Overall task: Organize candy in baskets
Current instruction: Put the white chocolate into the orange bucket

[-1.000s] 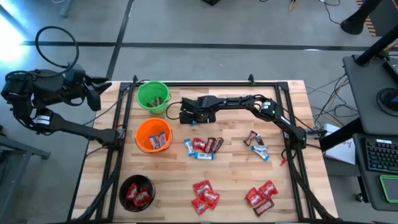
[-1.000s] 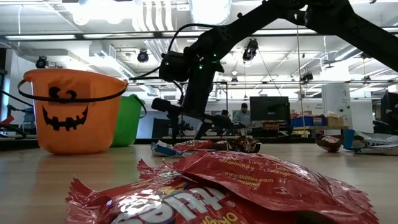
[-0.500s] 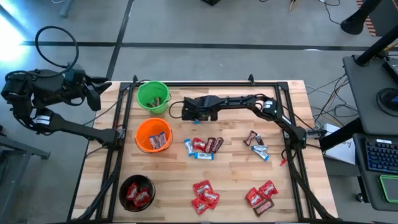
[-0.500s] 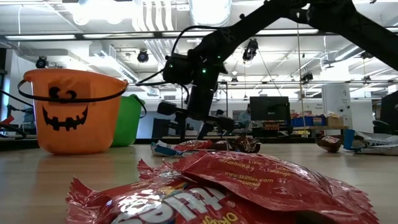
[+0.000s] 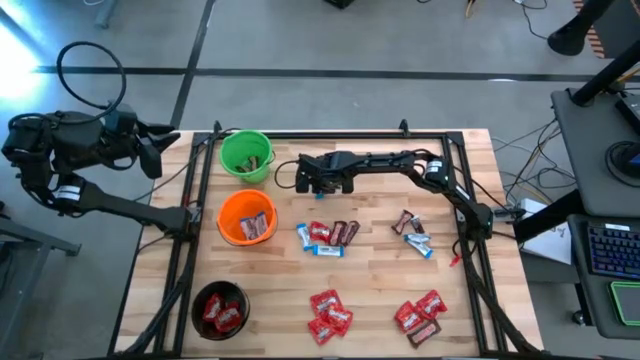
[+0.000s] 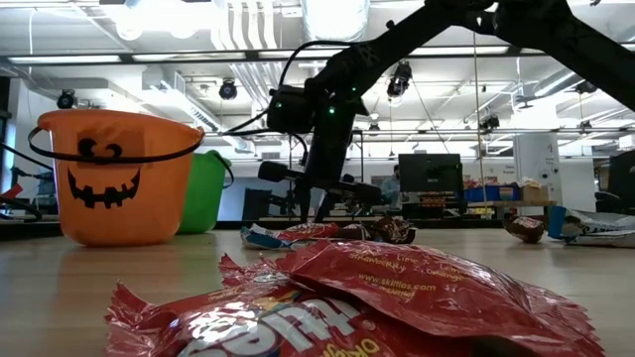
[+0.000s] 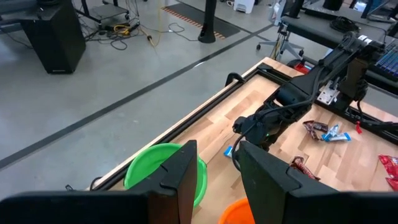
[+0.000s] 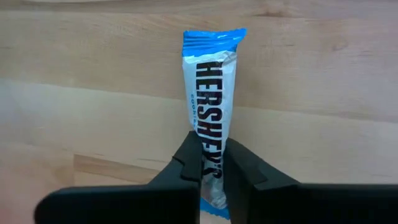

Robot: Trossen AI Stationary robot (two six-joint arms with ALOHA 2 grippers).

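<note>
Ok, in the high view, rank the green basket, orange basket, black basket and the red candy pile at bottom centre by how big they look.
1. Orange basket
2. Green basket and black basket: too alike to rank
3. Red candy pile, though it spreads nearly as wide as the black basket

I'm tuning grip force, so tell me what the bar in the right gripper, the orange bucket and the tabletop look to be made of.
Blue-and-white bar, pinched in the right gripper: thin glossy film wrapper, likely plastic, going by its crimped, creased end.
Orange bucket: smooth moulded plastic, by its even sheen and thin black handle.
Tabletop: pale wood in joined strips, matte, with visible grain.
</note>
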